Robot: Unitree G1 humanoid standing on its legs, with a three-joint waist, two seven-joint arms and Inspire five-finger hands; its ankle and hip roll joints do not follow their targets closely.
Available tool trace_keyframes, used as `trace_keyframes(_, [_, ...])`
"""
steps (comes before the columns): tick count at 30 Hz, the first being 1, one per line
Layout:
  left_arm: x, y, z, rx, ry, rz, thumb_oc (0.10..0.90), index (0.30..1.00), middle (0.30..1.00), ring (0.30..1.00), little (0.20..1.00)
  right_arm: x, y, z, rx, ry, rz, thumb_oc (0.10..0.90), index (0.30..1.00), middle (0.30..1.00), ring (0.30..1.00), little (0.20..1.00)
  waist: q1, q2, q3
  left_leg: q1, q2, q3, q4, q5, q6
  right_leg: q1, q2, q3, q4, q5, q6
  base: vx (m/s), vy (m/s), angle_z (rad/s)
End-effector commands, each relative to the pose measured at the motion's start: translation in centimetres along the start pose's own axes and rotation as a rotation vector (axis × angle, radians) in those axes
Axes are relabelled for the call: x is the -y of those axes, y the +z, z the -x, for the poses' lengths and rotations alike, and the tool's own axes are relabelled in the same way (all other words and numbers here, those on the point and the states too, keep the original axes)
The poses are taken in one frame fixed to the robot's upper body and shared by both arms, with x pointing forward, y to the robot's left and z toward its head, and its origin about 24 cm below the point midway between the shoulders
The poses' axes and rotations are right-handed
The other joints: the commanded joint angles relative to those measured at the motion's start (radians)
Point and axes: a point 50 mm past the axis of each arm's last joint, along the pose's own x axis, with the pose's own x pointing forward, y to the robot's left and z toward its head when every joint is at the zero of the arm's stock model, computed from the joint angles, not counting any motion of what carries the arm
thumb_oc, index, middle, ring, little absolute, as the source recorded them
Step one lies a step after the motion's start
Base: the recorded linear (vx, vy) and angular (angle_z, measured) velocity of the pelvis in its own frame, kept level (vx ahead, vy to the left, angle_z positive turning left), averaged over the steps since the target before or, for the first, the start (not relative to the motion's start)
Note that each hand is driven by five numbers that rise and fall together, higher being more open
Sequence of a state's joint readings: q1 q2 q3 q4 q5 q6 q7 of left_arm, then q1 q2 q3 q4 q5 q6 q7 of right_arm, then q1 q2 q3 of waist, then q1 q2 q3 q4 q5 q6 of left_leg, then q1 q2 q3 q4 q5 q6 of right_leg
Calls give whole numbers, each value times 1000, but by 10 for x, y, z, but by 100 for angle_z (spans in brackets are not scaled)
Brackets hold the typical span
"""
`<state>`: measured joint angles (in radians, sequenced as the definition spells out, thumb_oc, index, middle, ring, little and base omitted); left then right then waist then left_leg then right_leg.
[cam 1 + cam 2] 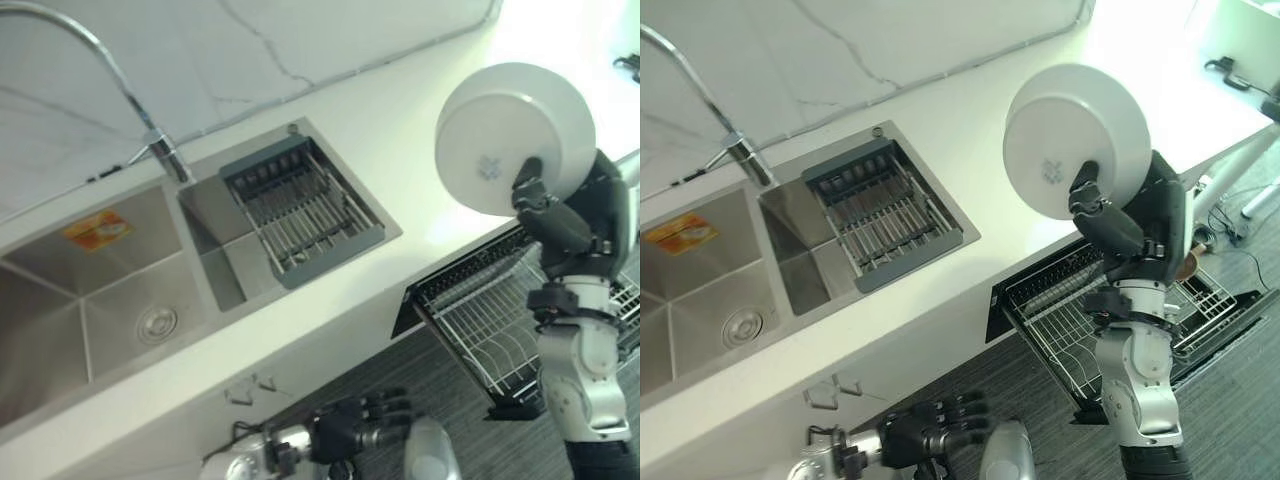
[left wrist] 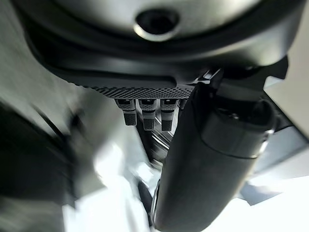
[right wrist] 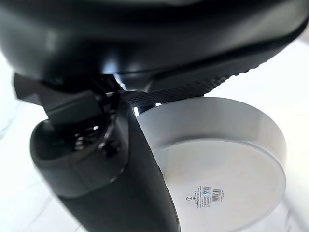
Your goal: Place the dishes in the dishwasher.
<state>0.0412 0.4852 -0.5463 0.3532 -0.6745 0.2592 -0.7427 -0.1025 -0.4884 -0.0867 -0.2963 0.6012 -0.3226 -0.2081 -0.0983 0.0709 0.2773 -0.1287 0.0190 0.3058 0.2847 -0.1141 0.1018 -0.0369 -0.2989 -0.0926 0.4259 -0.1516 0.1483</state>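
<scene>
A white bowl (image 1: 512, 135) is held up in the air at the right, its underside facing me, above the counter's edge. My right hand (image 1: 565, 215) is shut on its rim, thumb on the underside; the right wrist view shows the bowl (image 3: 227, 164) past the thumb. Below it the dishwasher's wire rack (image 1: 480, 315) is pulled out over the dark floor. My left hand (image 1: 365, 422) hangs low near the floor with its fingers relaxed and nothing in it.
A white counter (image 1: 400, 130) holds a steel double sink (image 1: 110, 290) with a tall tap (image 1: 100, 60). A grey drainer basket (image 1: 300, 205) sits in the sink's right basin. A marble wall runs behind.
</scene>
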Motion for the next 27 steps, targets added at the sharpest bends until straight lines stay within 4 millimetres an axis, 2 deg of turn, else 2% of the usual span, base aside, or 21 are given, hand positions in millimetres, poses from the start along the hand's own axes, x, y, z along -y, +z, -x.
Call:
trace_keyframes(1, [28, 26, -16, 148, -126, -118, 800, 900, 900, 900, 900, -27, 61, -27, 401, 105, -93, 400, 300, 300, 300, 300, 12, -33, -104, 74, 18, -111, 15, -168, -69, -61, -2, -28, -126, 85, 20, -75, -260, -73])
trace_keyframes(2, [25, 25, -15, 125, -111, -122, 800, 900, 900, 900, 900, -28, 59, -27, 387, 102, -93, 400, 300, 300, 300, 300, 15, -34, -109, 75, 28, -102, 15, -166, -76, -62, -12, -34, -126, 83, 27, -67, -351, -76])
trace_keyframes(5, [14, 11, -11, 74, 0, -53, 800, 900, 900, 900, 900, -32, 59, -26, 385, 171, -77, 400, 300, 300, 300, 300, 18, -38, -118, 81, 74, -70, 15, -155, -101, -56, 2, -58, -126, 49, 44, -35, -310, -28])
trace_keyframes(9, [-11, -15, -5, 60, 296, 59, 800, 900, 900, 900, 900, -26, 63, -20, 397, 179, -28, 400, 300, 300, 300, 300, 16, -54, -127, 85, 122, -57, 15, -134, -125, -47, 31, -81, -126, 17, 40, 8, -247, -25])
trace_keyframes(10, [-23, -29, 1, 2, 412, 36, 800, 900, 900, 900, 900, -23, 65, -20, 395, 159, -21, 400, 300, 300, 300, 300, 20, -61, -129, 83, 139, -55, 15, -125, -134, -44, 38, -92, -126, 11, 33, 2, -257, 5])
trace_keyframes(12, [-33, -47, 10, -146, 528, -111, 800, 900, 900, 900, 900, -19, 68, -20, 406, 123, -2, 400, 300, 300, 300, 300, 21, -68, -130, 76, 159, -57, 15, -109, -148, -42, 48, -104, -126, 4, 23, -14, -260, 12])
trace_keyframes(13, [-37, -64, 15, -224, 598, -158, 800, 900, 900, 900, 900, -19, 70, -22, 425, 90, 49, 400, 300, 300, 300, 300, 30, -69, -127, 66, 175, -66, 15, -89, -163, -43, 60, -111, -126, 1, 14, -27, -259, 25])
trace_keyframes(15, [-41, -90, 22, -269, 711, -85, 800, 900, 900, 900, 900, -16, 67, -21, 428, 30, 182, 400, 300, 300, 300, 300, 38, -64, -127, 62, 200, -68, 15, -69, -182, -38, 72, -130, -126, -7, 2, -23, -228, 22])
trace_keyframes(16, [-41, -96, 24, -275, 739, -55, 800, 900, 900, 900, 900, -14, 64, -20, 422, 19, 222, 400, 300, 300, 300, 300, 39, -63, -127, 60, 205, -69, 15, -64, -187, -37, 74, -134, -126, -8, 0, -23, -174, 15])
trace_keyframes(17, [-40, -113, 28, -274, 788, 26, 800, 900, 900, 900, 900, -11, 57, -20, 374, 22, 257, 400, 300, 300, 300, 300, 38, -59, -128, 56, 216, -71, 15, -53, -196, -36, 80, -141, -126, -11, -7, -29, -92, 13])
trace_keyframes(19, [-39, -124, 32, -274, 823, 75, 800, 900, 900, 900, 900, -7, 49, -18, 331, 37, 256, 400, 300, 300, 300, 300, 39, -56, -128, 52, 224, -70, 15, -46, -203, -36, 83, -146, -126, -13, -11, -29, -47, 9])
trace_keyframes(23, [-40, -142, 44, -359, 943, 67, 800, 900, 900, 900, 900, 2, 22, -13, 199, 21, 297, 400, 300, 300, 300, 300, 36, -50, -132, 52, 231, -70, 15, -40, -211, -29, 90, -153, -126, -21, -18, -6, -4, 1])
trace_keyframes(25, [-39, -152, 50, -386, 971, 124, 800, 900, 900, 900, 900, 5, 8, -8, 163, -7, 381, 400, 300, 300, 300, 300, 34, -50, -137, 52, 232, -72, 15, -39, -214, -28, 93, -153, -126, -25, -21, 8, 8, 2])
trace_keyframes(27, [-29, -175, 60, -481, 1002, 209, 800, 900, 900, 900, 900, 15, -14, -2, 61, 5, 520, 400, 300, 300, 300, 300, 43, -51, -139, 55, 228, -82, 15, -41, -217, -18, 94, -161, -126, -31, -25, 27, 16, 14])
